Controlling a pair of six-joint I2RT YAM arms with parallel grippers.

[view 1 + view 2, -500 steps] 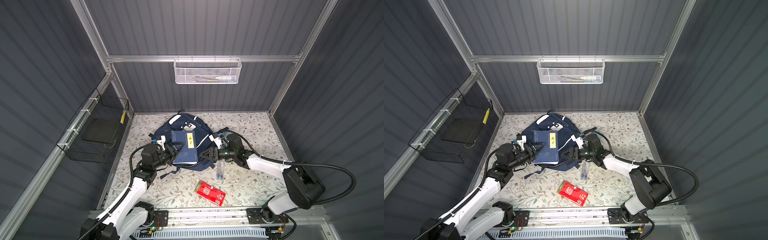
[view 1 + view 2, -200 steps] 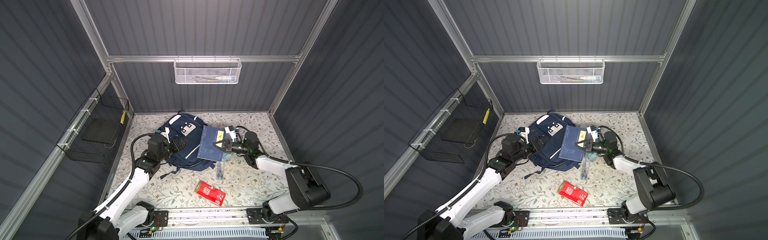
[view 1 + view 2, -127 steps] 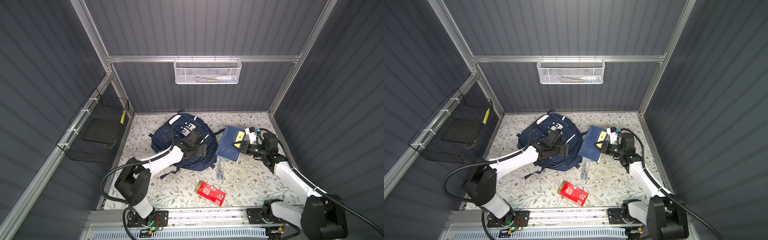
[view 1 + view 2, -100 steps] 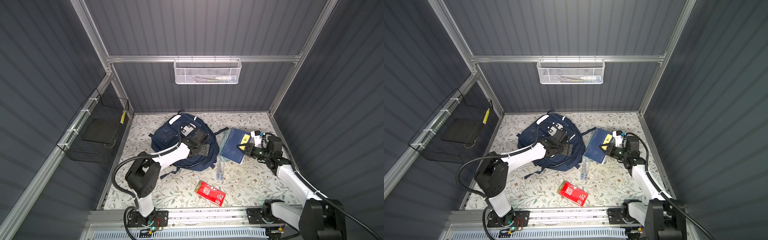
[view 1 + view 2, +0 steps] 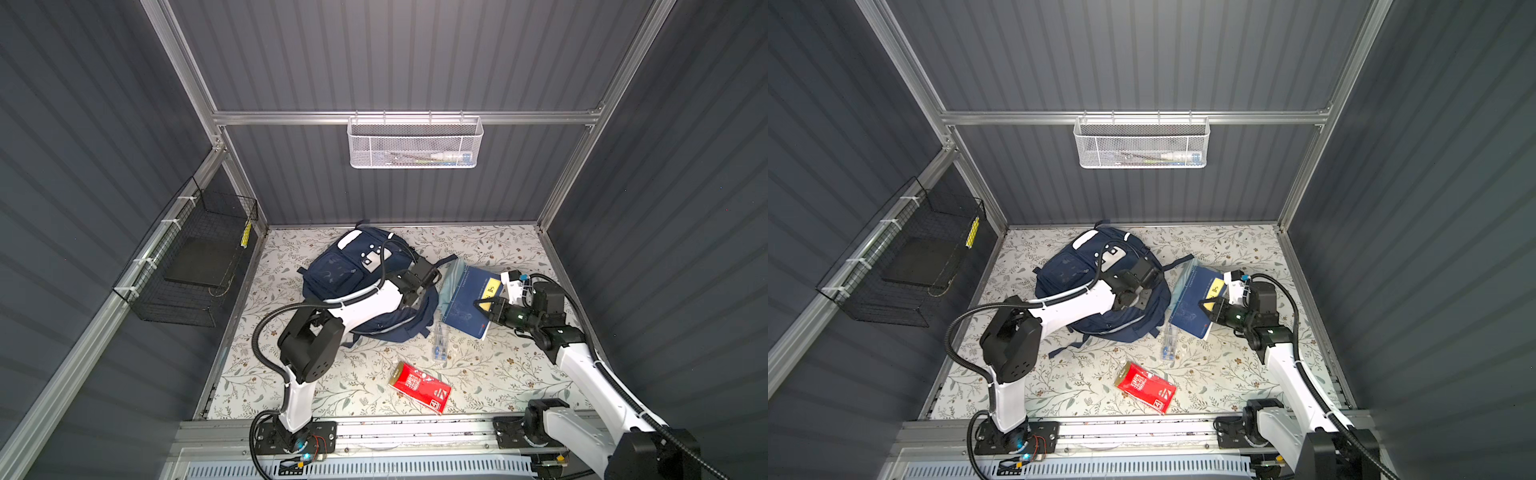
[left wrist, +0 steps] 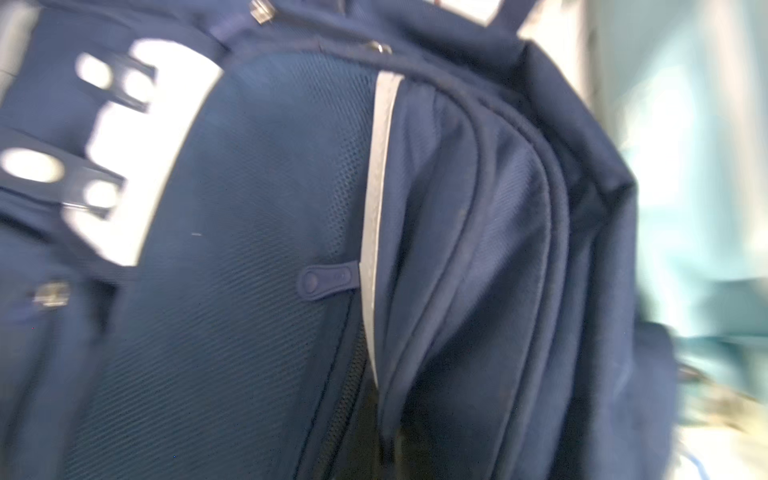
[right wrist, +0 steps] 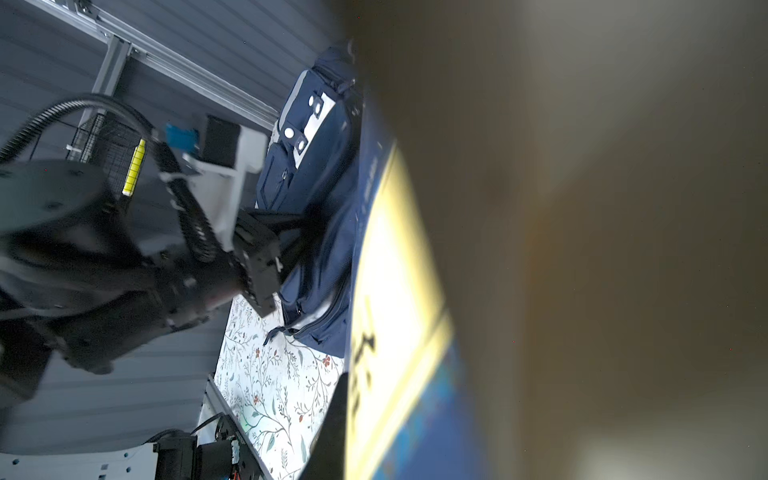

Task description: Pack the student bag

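Navy student bag (image 5: 332,270) lies flat on the table (image 5: 365,374). The left gripper (image 5: 413,293) is clenched at its edge, apparently pinching fabric. The right gripper (image 5: 482,305) grasps a blue book (image 5: 461,299) just beside it. Next, judged: spread the opening and slide the book in.

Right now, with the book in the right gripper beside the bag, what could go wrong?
1. In the left wrist view the bag shows only a narrow zip gap. The book, held by the right gripper, may jam there.
2. The left gripper sits shut at the bag's edge next to the book, so the arms could collide.
3. The pouch lies against the book and may get dragged along.
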